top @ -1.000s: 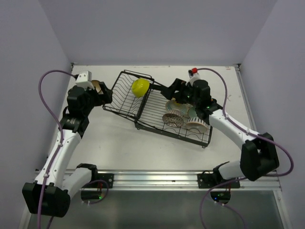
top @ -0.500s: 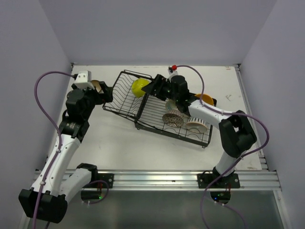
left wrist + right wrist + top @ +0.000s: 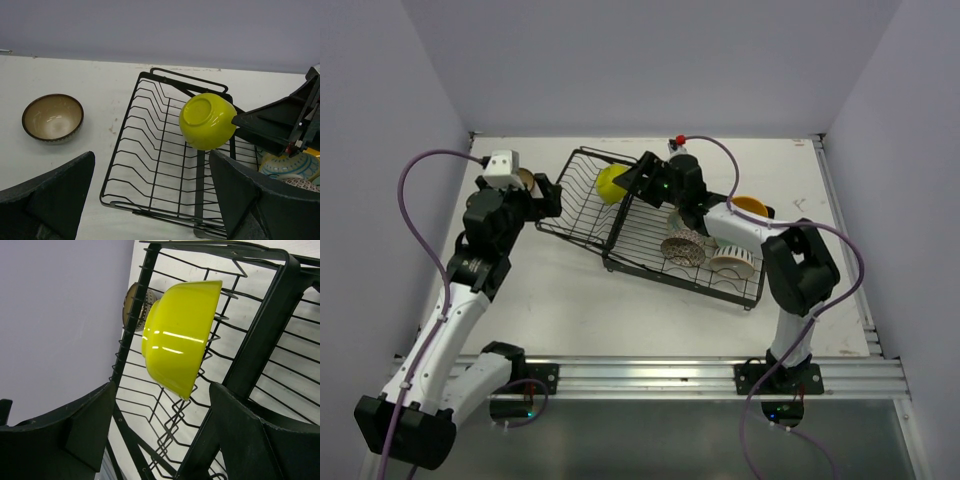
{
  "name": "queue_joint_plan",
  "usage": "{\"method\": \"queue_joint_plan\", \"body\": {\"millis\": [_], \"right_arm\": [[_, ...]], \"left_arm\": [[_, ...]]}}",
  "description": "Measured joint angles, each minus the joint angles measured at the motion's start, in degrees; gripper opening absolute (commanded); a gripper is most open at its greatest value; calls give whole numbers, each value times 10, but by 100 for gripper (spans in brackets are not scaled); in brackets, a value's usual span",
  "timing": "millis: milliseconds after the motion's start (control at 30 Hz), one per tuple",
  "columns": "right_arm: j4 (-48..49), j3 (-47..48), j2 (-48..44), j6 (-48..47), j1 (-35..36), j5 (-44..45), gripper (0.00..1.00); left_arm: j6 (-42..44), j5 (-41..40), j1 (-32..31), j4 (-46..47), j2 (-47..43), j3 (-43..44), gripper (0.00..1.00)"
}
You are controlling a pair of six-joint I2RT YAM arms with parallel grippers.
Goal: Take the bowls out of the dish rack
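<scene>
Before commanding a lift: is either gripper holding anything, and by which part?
Nothing held. Left gripper open, empty; right gripper open, facing the yellow-green bowl, not gripping it.

My right gripper [image 3: 631,181] hovers at the yellow-green bowl [image 3: 611,184] tilted in the dish rack [image 3: 575,205], while my left gripper [image 3: 542,196] sits just beside the rack's left edge.

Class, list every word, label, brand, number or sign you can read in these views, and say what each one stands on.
None: no readable text shows on the yellow-green bowl, the dish rack or the brown-rimmed bowl.
The faint dark marks on the table are too small to read.
</scene>
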Motion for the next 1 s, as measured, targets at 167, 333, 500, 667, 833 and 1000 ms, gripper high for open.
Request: {"method": "queue_joint_plan", "body": {"millis": [167,333,500,667,833,1000], "right_arm": [[-3,13,12,3,0,4,79],[0,16,17,11,-1,4,78],[19,32,40,24,-1,2,73],[34,36,49,31,-1,0,72],[35,36,49,31,-1,0,72],[35,36,49,31,-1,0,72]], "left_arm": [[5,-10,-10,-2,0,0,100],[7,-25,-19,-8,0,0,100],[14,-30,-24,-9,0,0,100],[18,-32,-28,-10,0,0,100],[19,-34,-31,-12,0,0,100],[19,-36,-31,-12,0,0,100]]}}
